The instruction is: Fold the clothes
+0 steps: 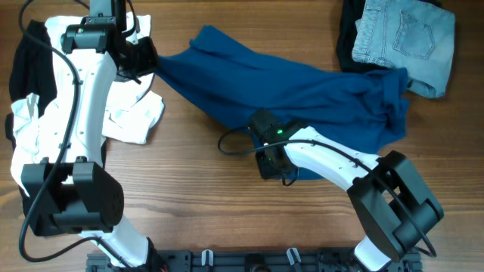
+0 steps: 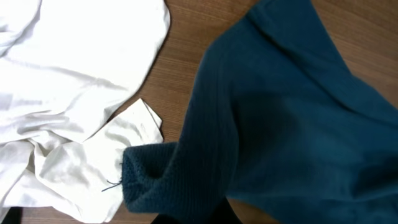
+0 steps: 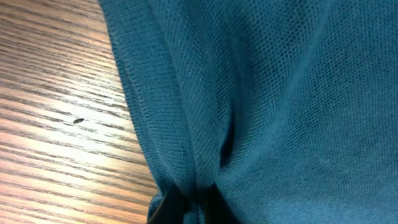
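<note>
Overhead wide; wrists close on garment (image 1: 302,91)

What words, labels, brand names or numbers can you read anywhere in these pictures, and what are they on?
None can be read. The blue shirt, the white garment and the jeans show no print, tag or logo in any view, and the wooden table carries no markings.

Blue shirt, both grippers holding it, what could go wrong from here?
The blue shirt is bunched up close to the jeans; pulling could drag it into them. The left gripper sits beside the white garment and might snag it. The right gripper pinches only an edge, which may slip.
</note>
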